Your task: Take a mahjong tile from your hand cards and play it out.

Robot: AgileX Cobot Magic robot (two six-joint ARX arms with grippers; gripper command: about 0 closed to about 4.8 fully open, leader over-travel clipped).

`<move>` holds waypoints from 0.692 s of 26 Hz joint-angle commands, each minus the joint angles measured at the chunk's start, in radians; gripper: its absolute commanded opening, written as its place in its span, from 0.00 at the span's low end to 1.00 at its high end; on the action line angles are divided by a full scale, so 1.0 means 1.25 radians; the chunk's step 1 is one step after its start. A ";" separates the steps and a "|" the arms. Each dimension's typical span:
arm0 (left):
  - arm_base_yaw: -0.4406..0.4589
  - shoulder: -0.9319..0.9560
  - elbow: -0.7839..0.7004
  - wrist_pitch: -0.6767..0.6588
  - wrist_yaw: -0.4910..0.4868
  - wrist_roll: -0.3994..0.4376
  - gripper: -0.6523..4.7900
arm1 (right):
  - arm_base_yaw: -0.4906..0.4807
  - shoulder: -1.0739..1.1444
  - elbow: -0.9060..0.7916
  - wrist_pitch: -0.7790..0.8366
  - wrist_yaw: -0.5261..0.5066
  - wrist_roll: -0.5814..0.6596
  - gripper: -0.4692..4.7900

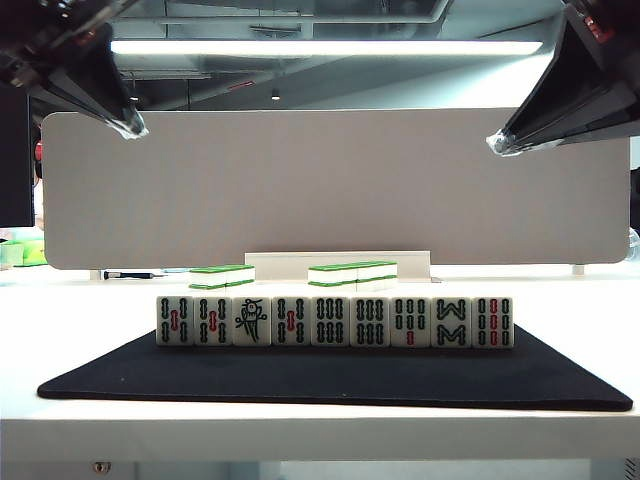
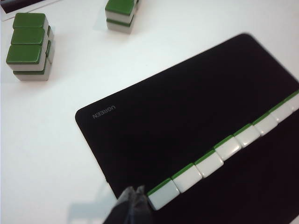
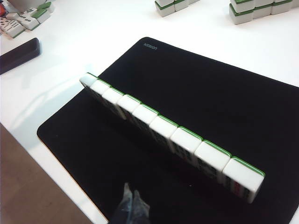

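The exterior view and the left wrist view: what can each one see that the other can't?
Only the exterior view shows the tile faces, including the bird tile, and both grippers raised high: left gripper, right gripper. Only the left wrist view shows the tiles' green backs and the mat's printed logo. Both show the row of hand tiles on the black mat.

White table [image 1: 90, 290] carries black mat [image 1: 330, 378], tile stacks [image 1: 352, 272].

The left gripper [image 1: 128, 125] is black and wedge-shaped, narrowing to fingers wrapped in clear, glossy tape. The right gripper [image 1: 500, 143] looks the same, with a red spot near its upper edge.
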 commanded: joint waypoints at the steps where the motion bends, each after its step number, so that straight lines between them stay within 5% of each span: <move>1: -0.027 0.045 0.053 -0.031 -0.028 0.022 0.11 | 0.001 0.000 0.004 0.007 0.001 -0.003 0.09; 10: -0.068 0.175 0.219 -0.178 -0.042 0.142 0.11 | 0.002 0.003 0.003 -0.052 0.003 -0.042 0.09; 18: -0.131 0.268 0.315 -0.255 -0.129 0.255 0.11 | 0.002 0.007 0.003 -0.054 0.004 -0.044 0.09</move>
